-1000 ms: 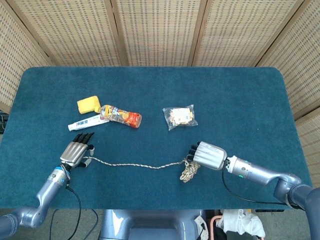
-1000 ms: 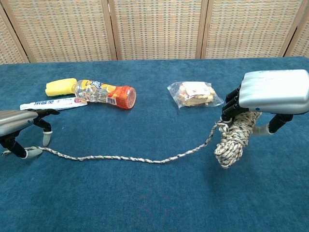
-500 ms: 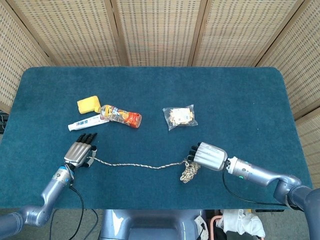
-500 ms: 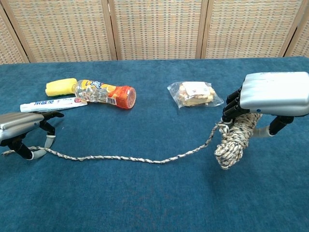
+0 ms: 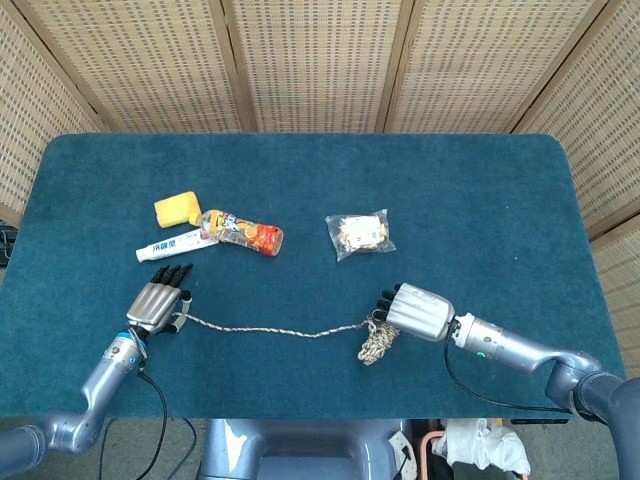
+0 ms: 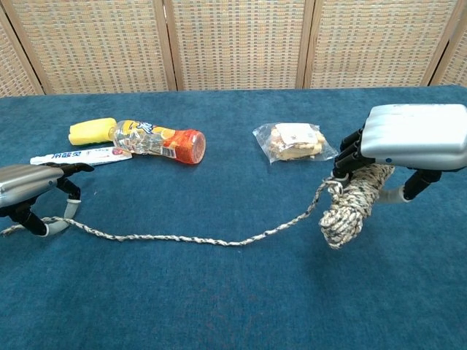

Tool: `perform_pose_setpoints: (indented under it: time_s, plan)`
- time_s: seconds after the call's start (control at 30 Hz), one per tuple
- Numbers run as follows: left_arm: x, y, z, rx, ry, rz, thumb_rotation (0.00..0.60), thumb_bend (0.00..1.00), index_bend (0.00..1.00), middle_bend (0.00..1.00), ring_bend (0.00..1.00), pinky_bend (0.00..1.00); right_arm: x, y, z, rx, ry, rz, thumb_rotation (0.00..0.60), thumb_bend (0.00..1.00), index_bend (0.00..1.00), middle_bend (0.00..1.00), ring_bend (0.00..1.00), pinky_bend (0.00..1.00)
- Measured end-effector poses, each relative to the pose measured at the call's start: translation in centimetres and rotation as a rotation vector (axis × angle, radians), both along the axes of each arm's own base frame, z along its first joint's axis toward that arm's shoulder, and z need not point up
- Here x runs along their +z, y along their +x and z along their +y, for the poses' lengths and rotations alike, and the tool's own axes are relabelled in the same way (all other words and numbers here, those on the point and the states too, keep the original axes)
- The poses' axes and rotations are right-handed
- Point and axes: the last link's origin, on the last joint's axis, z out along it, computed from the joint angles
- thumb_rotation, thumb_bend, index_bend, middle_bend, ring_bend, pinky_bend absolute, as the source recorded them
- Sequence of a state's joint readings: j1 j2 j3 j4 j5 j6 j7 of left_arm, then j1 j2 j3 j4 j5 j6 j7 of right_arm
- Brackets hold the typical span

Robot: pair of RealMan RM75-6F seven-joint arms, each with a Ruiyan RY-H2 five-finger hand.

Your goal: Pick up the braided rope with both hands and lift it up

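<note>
At the far left, the left robot hand sits low on the blue worktop, fingers curled down around the thin end of the braided rope; the cord passes between its fingertips and a short tail trails out behind, so it appears to pinch the rope there (contact is clearest in the chest view). In the head view the same hand lies palm down with its dark fingers pointing away from the robot.

Just beyond it lie a white tube, a yellow block and a clear bottle with an orange cap, all touching or nearly so. From the left hand the rope runs rightward in a shallow sagging line across the cloth. Farther back, near the middle, rests a clear snack bag.

At the right, the rope ends in a thick coiled bundle, its lower part hanging above the worktop. The right robot hand is closed over the top of that bundle, gripping it from above.
</note>
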State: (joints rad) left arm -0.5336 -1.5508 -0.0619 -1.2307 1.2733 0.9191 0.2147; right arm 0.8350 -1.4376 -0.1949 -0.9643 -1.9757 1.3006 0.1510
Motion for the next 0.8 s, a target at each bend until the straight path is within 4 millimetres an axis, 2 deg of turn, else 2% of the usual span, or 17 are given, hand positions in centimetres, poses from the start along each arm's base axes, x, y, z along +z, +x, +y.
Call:
perform_pose_setpoints:
  time_s: [0.1, 0.2, 0.33, 0.43, 0.57, 0.8]
  plan:
    - [1.1, -0.1, 0.4, -0.037, 0.041, 0.021, 0.6, 0.5, 0.72, 0.0, 0.0, 0.0, 0.3, 0.6, -0.6, -0.037, -0.023, -0.043, 0.6, 0.77, 0.58, 0.61, 0.46, 0.73]
    - [3.1, -0.4, 0.9, -0.102, 0.106, 0.05, 0.6, 0.5, 0.74, 0.0, 0.0, 0.0, 0.6, 2.0, -1.6, -0.109, -0.049, -0.127, 0.6, 0.79, 0.58, 0.62, 0.47, 0.74]
    - [6.1, -0.9, 1.4, -0.188, 0.166, 0.083, 0.6, 0.5, 0.77, 0.0, 0.0, 0.0, 0.7, 4.6, -2.8, -0.202, -0.065, -0.222, 0.6, 0.81, 0.58, 0.64, 0.48, 0.75]
    - [7.5, -1.2, 1.5, -0.229, 0.191, 0.105, 0.6, 0.5, 0.77, 0.0, 0.0, 0.0, 0.7, 6.5, -3.9, -0.251, -0.069, -0.26, 0.6, 0.82, 0.59, 0.66, 0.49, 0.76]
    - [8.5, -1.3, 1.4, -0.28, 0.198, 0.133, 0.6, 0.51, 0.79, 0.0, 0.0, 0.0, 0.5, 9.2, -5.4, -0.33, -0.049, -0.308, 0.6, 0.84, 0.59, 0.67, 0.49, 0.76]
    - [9.1, -0.8, 1.0, -0.369, 0.191, 0.144, 0.6, 0.54, 0.8, 0.0, 0.0, 0.0, 0.0, 12.1, -7.7, -0.486, -0.012, -0.341, 0.6, 0.86, 0.61, 0.7, 0.51, 0.77]
